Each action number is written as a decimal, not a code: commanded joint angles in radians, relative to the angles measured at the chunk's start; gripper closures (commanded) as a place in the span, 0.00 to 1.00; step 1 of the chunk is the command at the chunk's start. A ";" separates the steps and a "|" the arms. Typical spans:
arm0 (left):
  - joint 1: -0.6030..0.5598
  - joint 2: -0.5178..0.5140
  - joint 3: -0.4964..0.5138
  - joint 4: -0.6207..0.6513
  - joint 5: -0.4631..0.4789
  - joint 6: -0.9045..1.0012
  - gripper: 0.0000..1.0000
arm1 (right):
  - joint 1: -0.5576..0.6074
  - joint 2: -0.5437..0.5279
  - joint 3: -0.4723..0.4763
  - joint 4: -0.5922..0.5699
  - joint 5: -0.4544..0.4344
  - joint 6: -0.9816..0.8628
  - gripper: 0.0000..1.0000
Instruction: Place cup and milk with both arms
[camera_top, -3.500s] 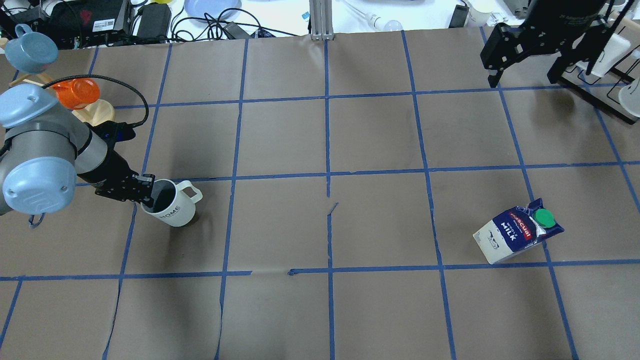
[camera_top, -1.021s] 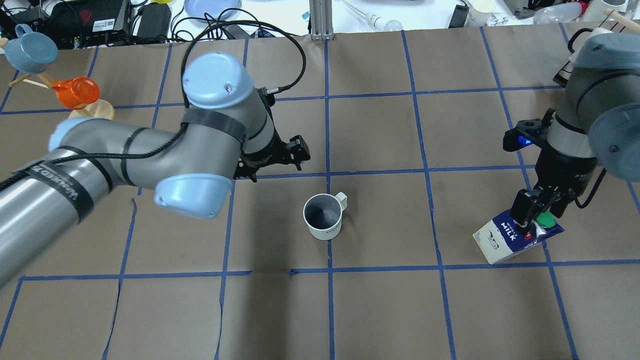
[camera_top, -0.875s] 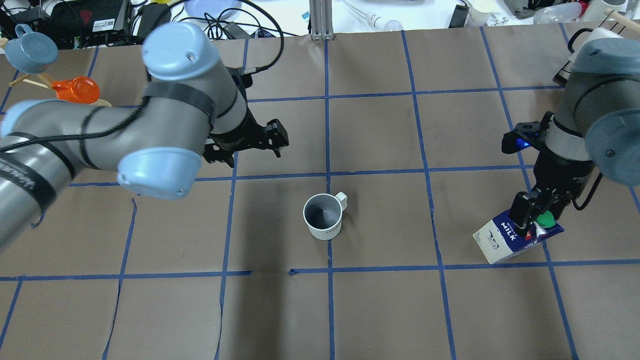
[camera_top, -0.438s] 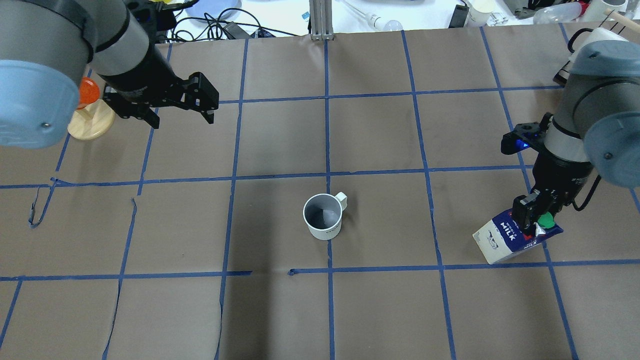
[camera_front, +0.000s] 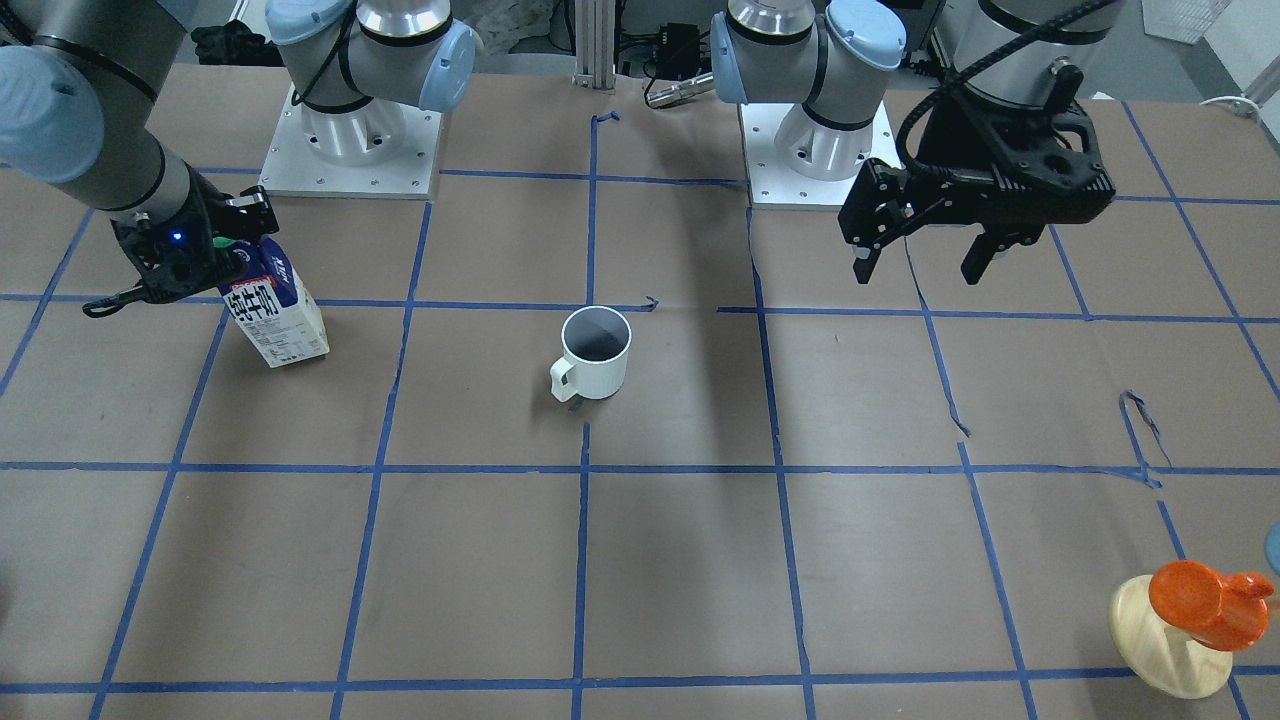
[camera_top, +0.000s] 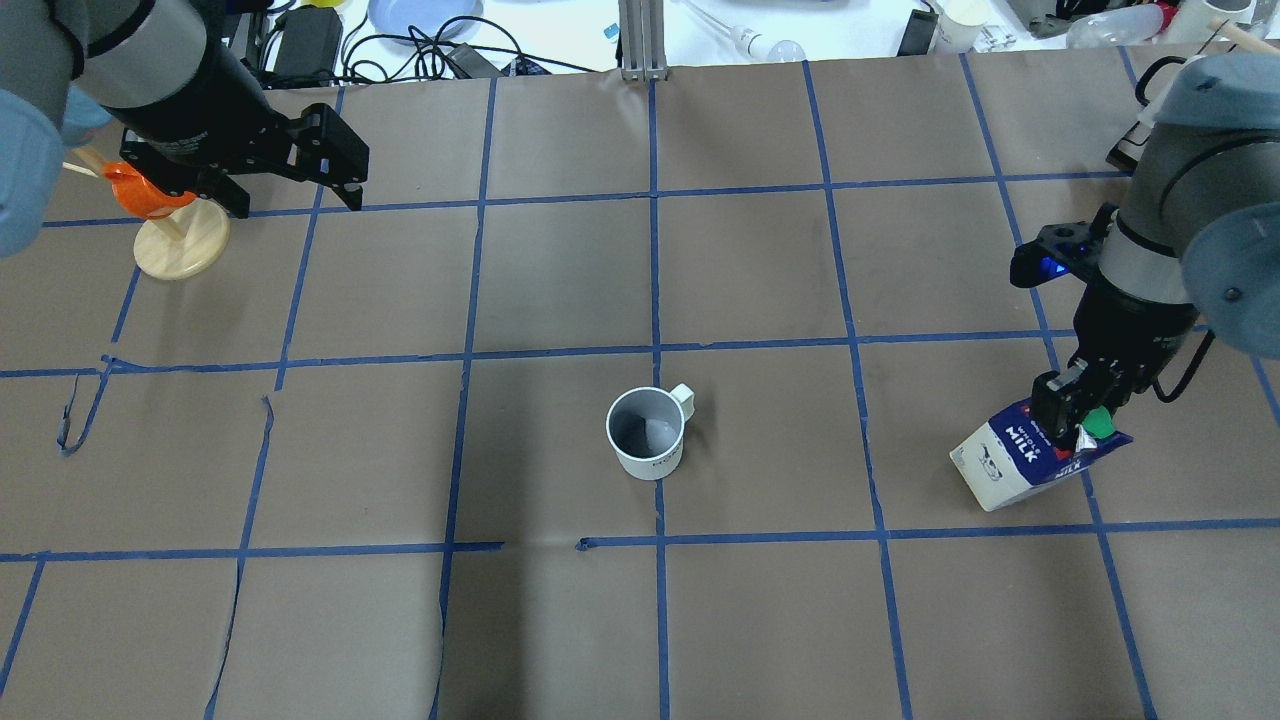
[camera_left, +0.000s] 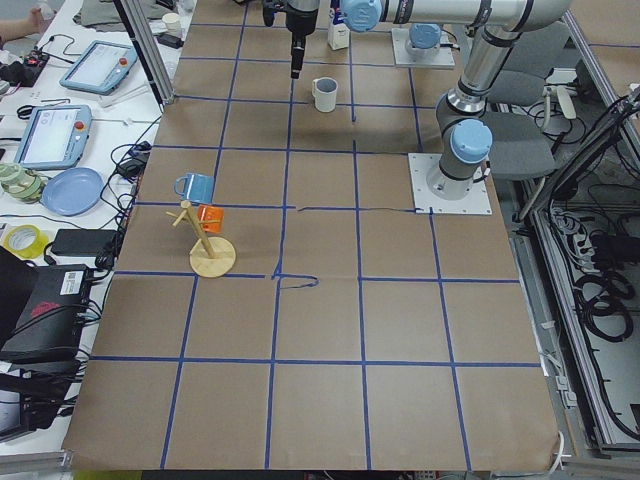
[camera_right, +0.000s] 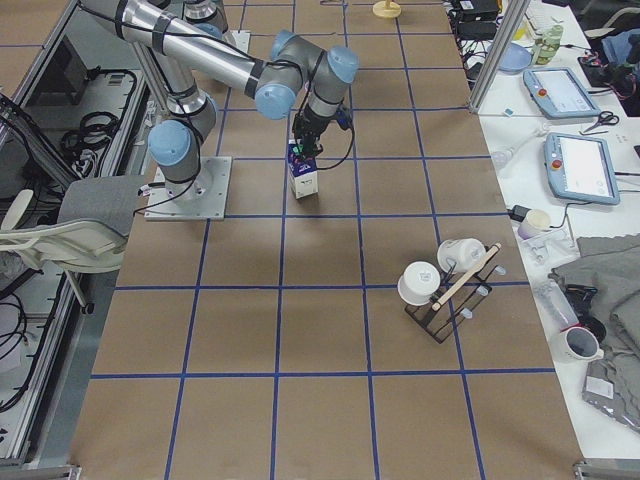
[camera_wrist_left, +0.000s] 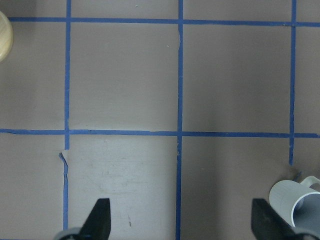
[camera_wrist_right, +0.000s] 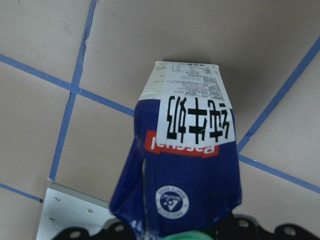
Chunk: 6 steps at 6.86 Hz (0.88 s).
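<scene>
The right end effector (camera_top: 1072, 420) pinches the leaning milk carton (camera_top: 1008, 464) at its gable, the white mug (camera_top: 647, 436) well apart to its left.

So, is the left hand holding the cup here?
No, the left hand hangs open and empty in the overhead view, far from the cup, which stands alone.

white cup (camera_top: 646, 436) (grey inside); blue-and-white, green-capped milk (camera_top: 1012, 466); brown table (camera_top: 760, 270) with blue grid.
</scene>
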 joint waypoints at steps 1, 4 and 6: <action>0.013 -0.006 0.002 -0.007 0.001 0.011 0.00 | 0.008 0.012 -0.101 0.004 0.084 0.130 0.62; 0.012 -0.003 0.003 -0.007 0.004 0.067 0.00 | 0.146 0.038 -0.142 0.007 0.132 0.392 0.62; 0.015 -0.009 0.009 0.002 -0.001 0.071 0.00 | 0.301 0.047 -0.142 -0.002 0.135 0.621 0.62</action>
